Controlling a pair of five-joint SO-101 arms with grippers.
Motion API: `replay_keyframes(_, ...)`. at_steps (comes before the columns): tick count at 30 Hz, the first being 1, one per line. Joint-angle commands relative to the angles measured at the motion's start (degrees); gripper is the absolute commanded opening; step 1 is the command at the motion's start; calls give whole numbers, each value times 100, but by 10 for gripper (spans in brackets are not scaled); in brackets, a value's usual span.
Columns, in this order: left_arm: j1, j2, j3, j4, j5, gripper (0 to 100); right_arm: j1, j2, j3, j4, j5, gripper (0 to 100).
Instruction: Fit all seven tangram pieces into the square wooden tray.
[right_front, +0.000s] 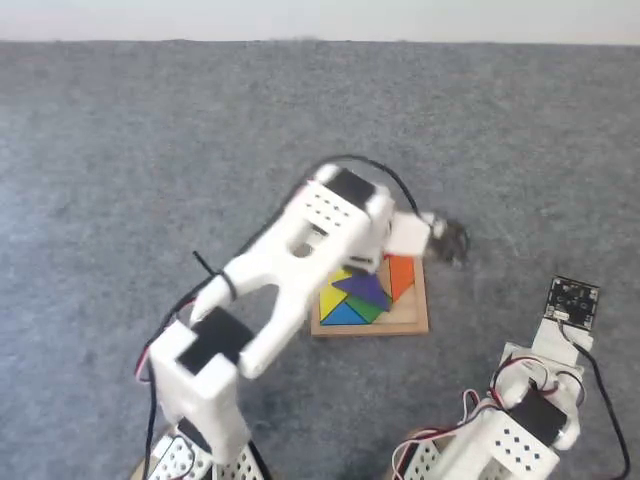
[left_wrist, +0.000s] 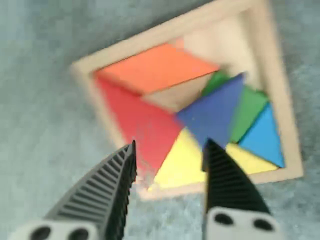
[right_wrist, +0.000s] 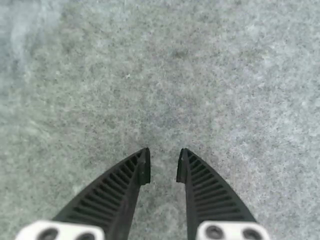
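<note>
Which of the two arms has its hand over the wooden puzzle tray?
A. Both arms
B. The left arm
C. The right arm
B: the left hand hangs open right above the wooden tray and its coloured pieces, while the right hand has just grey carpet beneath it.

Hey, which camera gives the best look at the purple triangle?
The left wrist view: the purple triangle is close up, overlapping the green piece inside the tray. The high view shows it small, next to the arm that covers part of the tray. The right wrist view faces grey carpet.
</note>
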Motion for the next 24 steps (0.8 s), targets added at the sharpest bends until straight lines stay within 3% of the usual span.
replay_keyframes(1, -554, -1064, -286, 255, 1125, 152, -57, -110, 105, 57, 62, 114)
replay_keyframes(6, -1081, -1925, 400, -79, 3648, 112, -57, -110, 105, 57, 62, 114)
replay_keyframes(9, -1231, -2110, 1701, -1292, 5213, 113, -57, -110, 105, 57, 62, 114)
replay_keyframes(11, -1204, -2031, 2730, -2391, 5802, 115, -48, -110, 105, 57, 62, 114)
replay_keyframes(13, -1046, -1943, 3565, -3464, 5943, 148, -31, -110, 105, 57, 62, 114)
replay_keyframes(15, -844, -1864, 3960, -3859, 5837, 210, -31, -110, 105, 57, 62, 114)
replay_keyframes(19, -220, -1908, 4207, -3508, 5451, 257, -31, -110, 105, 57, 62, 114)
replay_keyframes(24, -264, -1864, 4268, -3455, 5371, 258, -31, -110, 105, 57, 62, 114)
